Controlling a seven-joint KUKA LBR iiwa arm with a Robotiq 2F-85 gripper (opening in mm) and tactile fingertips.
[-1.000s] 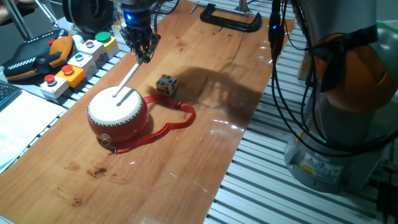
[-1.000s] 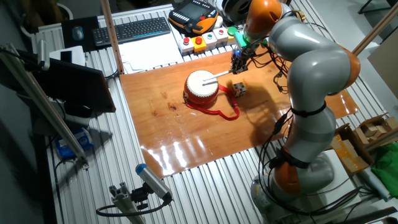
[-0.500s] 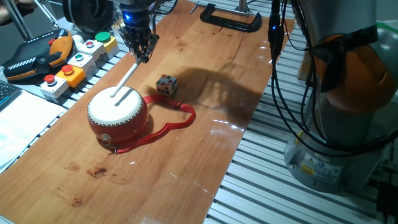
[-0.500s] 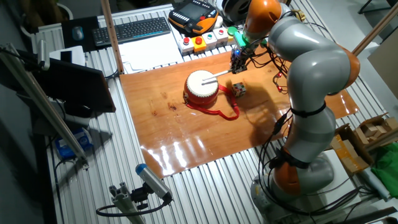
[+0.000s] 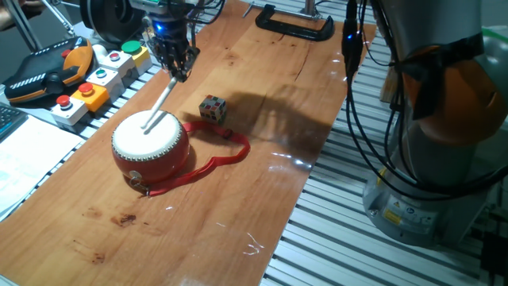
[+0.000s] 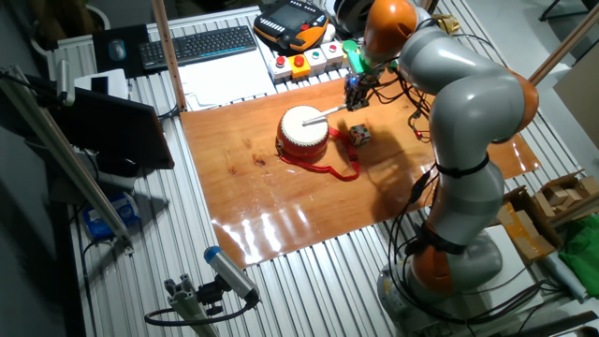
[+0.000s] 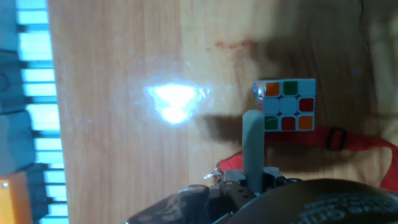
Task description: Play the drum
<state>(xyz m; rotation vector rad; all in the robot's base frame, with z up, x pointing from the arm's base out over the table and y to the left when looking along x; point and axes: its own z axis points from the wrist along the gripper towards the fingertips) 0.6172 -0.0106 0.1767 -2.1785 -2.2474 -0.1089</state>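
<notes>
One gripper (image 5: pixel 178 70): clamped on a pale stick (image 5: pixel 159 102) slanting down to the skin.
Drum (image 5: pixel 150 148): sat on the wooden table (image 5: pixel 238 214), strap (image 5: pixel 214 163) trailing beside it.
Puzzle cube (image 5: pixel 212 108): near the drum.

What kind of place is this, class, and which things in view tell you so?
Most likely a robotics lab: an aluminium-profile bench carries the wooden board, with a button box, teach pendant and keyboard beside it.

arm: bent over table | claw (image 5: pixel 179 73): pointing down, closed on stick (image 5: pixel 161 103)
</notes>
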